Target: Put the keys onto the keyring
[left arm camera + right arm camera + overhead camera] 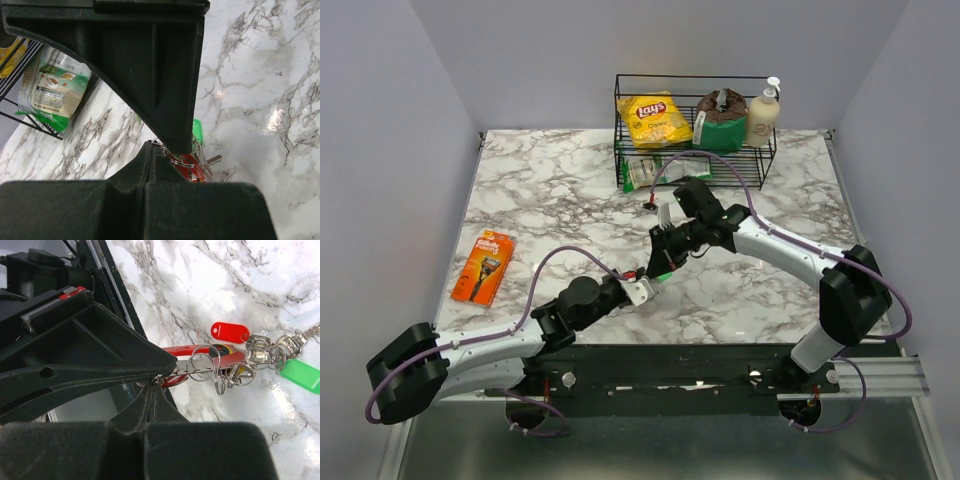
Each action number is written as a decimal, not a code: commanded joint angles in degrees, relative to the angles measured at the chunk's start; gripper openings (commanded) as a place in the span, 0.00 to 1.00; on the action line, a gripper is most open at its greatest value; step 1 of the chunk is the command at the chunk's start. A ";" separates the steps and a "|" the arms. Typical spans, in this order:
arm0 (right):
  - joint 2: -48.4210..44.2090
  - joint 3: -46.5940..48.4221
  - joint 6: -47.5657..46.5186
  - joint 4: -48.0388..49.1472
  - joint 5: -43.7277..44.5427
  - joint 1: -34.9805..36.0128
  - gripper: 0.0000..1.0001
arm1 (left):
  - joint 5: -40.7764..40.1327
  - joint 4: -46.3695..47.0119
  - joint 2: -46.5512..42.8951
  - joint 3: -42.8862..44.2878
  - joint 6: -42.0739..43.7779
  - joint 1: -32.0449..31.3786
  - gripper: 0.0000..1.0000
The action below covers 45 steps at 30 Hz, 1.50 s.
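The bunch [658, 272] hangs between both grippers over the marble table [550, 190]. In the right wrist view it shows a red oval loop [176, 379], a silvery-grey flat piece [200, 368], several thin rings [201, 363], a red tag [230, 332] and a green tag [300, 375]. My right gripper [159, 380] is shut on a small keyring at the bunch's near end. My left gripper [151, 143] is shut too, with a ring [181, 161] of the bunch coming out of its tip. A metal key [208, 160] and the green tag [197, 131] hang beyond it.
An orange razor pack [483, 267] lies at the left of the table. A black wire basket [692, 165] at the back holds a yellow chips bag [655, 120], a brown bag [720, 118] and a bottle [762, 115]. A green-white packet [655, 172] leans at its front.
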 commanded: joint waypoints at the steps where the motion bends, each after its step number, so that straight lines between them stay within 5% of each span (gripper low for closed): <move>1: 2.57 -1.12 1.95 3.11 3.10 0.45 0.00 | -0.13 0.58 2.15 -0.17 -2.41 -0.54 0.00; 20: -3.14 2.04 4.24 4.52 6.61 0.19 0.00 | 0.22 0.31 2.41 -0.17 -3.38 -0.80 0.00; 45: -9.03 -6.13 6.88 11.38 11.88 -1.13 0.01 | 0.22 5.58 10.58 2.99 -5.23 -1.24 0.00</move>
